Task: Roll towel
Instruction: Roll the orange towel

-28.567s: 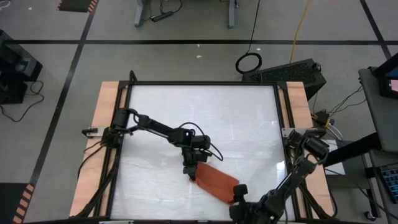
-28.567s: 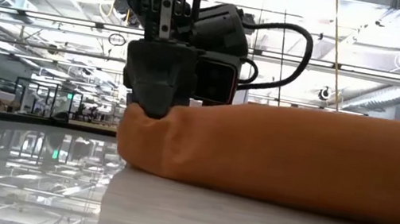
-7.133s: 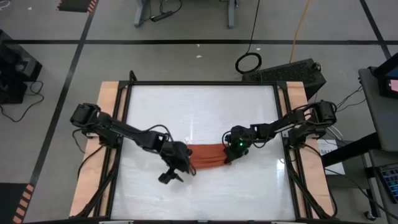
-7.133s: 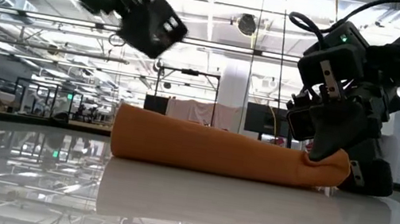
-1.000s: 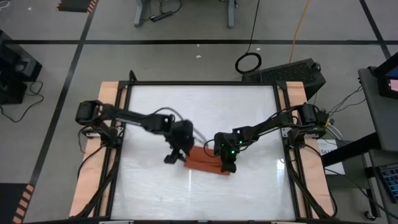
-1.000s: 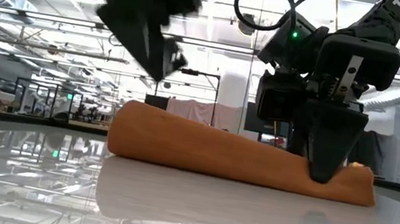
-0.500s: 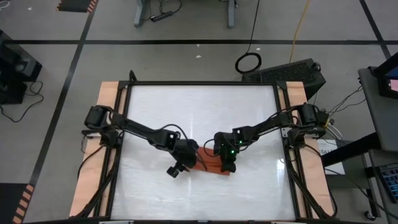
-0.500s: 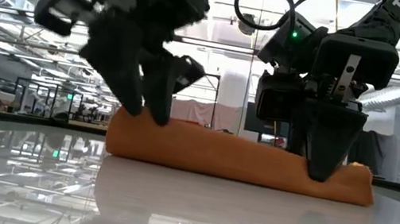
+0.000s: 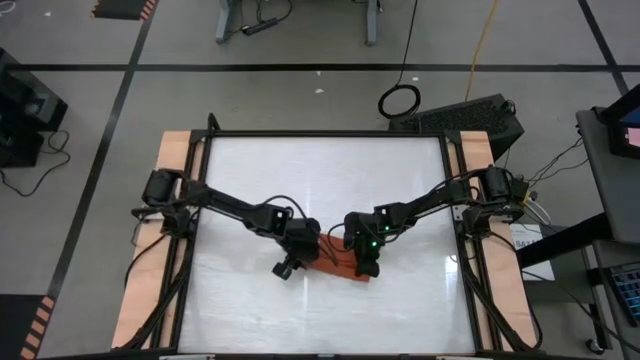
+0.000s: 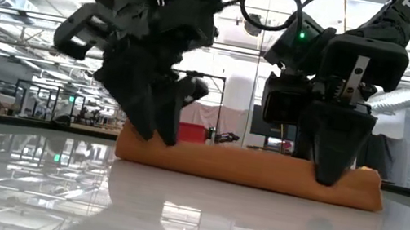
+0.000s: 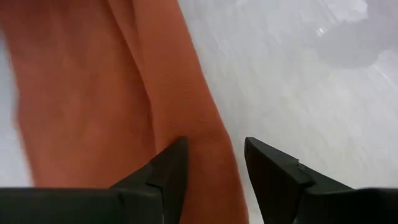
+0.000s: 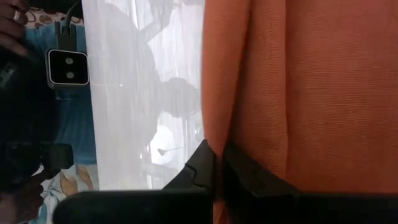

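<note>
From above, one towel (image 9: 335, 262) lies folded on the white surface (image 9: 330, 180), long axis running between the left gripper (image 9: 297, 262) and right gripper (image 9: 365, 265). At table height, the right grips one end, the left is just over the other. Left wrist: jaws apart. Right wrist: jaws clamped on cloth.

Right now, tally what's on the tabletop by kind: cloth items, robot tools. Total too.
Rust-orange towel: 1
Robot tools: 2, left tool open over one end of the towel, right tool shut on the other end
Total: 3
</note>
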Robot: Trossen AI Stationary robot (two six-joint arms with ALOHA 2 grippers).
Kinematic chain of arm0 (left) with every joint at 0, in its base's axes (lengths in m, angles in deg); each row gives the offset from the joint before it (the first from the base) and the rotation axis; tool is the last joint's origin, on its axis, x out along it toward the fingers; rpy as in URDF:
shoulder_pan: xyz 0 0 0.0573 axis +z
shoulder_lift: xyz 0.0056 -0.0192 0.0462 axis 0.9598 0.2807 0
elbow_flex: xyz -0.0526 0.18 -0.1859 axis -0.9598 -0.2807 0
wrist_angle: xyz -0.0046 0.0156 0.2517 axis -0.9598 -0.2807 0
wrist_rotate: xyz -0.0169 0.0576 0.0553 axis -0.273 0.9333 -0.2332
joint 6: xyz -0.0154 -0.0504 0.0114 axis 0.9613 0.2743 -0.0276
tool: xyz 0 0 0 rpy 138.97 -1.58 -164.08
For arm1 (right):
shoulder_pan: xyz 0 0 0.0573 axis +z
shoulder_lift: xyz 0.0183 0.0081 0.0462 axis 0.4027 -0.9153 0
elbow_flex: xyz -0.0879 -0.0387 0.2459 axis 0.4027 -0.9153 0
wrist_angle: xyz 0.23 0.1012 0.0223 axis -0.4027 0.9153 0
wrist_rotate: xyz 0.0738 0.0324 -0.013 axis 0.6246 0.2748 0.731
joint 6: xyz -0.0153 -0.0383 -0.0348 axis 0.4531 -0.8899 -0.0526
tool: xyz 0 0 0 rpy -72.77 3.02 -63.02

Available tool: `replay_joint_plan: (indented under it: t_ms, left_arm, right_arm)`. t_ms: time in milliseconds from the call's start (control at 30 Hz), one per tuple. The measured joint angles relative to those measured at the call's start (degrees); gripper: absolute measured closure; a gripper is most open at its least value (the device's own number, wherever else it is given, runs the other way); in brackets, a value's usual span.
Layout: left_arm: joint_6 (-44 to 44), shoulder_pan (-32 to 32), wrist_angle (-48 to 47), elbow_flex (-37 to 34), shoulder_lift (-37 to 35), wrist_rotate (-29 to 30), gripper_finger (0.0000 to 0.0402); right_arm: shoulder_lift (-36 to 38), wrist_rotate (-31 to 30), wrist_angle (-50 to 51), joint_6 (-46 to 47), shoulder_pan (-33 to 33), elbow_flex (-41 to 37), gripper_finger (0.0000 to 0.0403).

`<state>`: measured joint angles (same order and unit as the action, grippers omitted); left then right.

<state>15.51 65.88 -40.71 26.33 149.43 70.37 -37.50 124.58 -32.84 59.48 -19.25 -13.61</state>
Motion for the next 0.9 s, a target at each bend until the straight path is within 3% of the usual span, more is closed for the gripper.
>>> replay_joint_plan:
  t_ms: [100,267,400,533,700,900]
  left_arm:
    - [-0.02,0.00,-1.20,0.00,1.69,-1.16,0.0228]
    - [0.25,-0.31,-0.67,0.20,3.59,-1.40,0.0178]
    - [2.76,-1.09,-0.64,0.26,3.58,6.25,0.0167]
    - [2.76,-0.94,-0.67,0.22,3.69,8.03,0.0229]
    - [1.80,-0.79,-0.91,0.19,3.71,8.03,0.0372]
    - [1.73,-0.06,-0.82,0.09,3.79,4.13,0.0382]
  right_arm:
    - [0.00,-0.02,-0.17,0.52,0.00,0.00,0.0399]
    - [0.00,0.12,-0.55,0.91,0.00,0.00,0.0399]
    - [0.94,0.11,-0.55,0.64,0.00,-0.07,0.0399]
    - [2.90,-0.09,-0.33,-0.33,-0.37,-0.21,0.0397]
    - [7.39,-0.13,1.17,-0.46,-1.16,-0.31,0.0373]
    - [15.67,-3.49,7.06,-4.42,-0.45,-0.25,0.0290]
